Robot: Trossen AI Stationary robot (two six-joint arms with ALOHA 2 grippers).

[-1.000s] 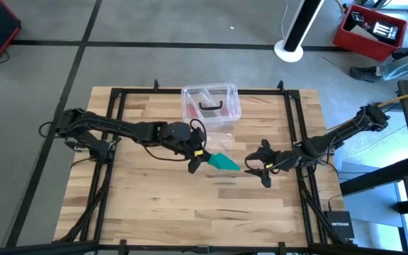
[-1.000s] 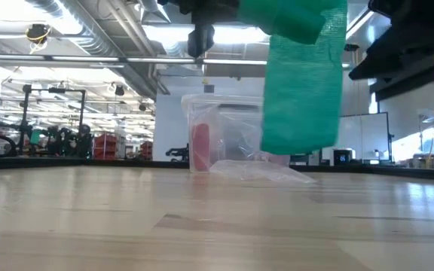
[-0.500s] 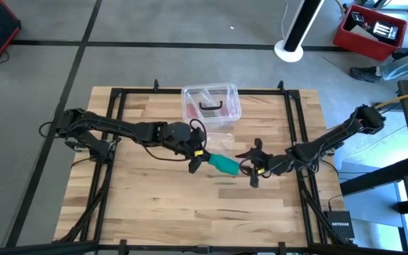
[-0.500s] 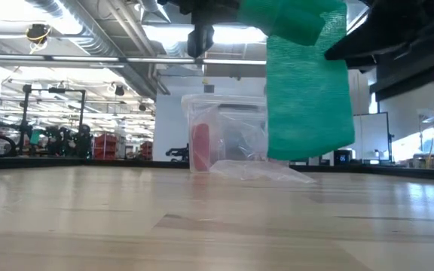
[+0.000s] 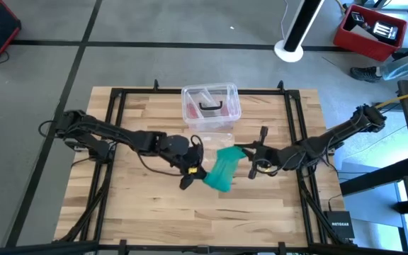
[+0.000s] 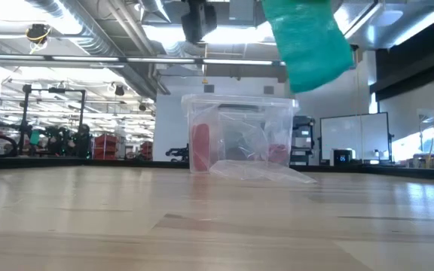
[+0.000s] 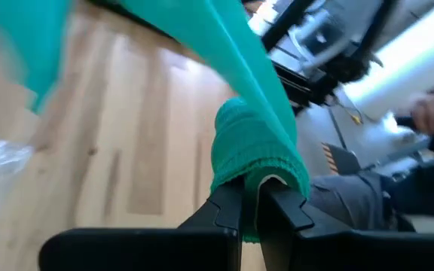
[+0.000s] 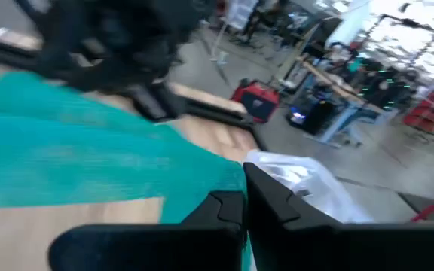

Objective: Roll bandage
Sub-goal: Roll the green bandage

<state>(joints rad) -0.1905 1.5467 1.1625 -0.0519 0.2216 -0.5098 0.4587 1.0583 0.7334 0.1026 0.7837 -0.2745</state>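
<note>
High view: right gripper [image 5: 241,151] has come in and clamped its jaws on the bandage [image 5: 223,170] at frame centre; left gripper [image 5: 192,171] still holds the rolled end.

Low view: bandage [image 6: 307,38] now lifted to top, clear of the table [image 6: 217,218].

Wrist views: both jaws together on cloth. Strip is slack betw. both arms, but rolling can go on.

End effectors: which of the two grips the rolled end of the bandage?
The left end effector; its bandage end is a rolled wad, while the right end effector pinches flat strip.
</note>
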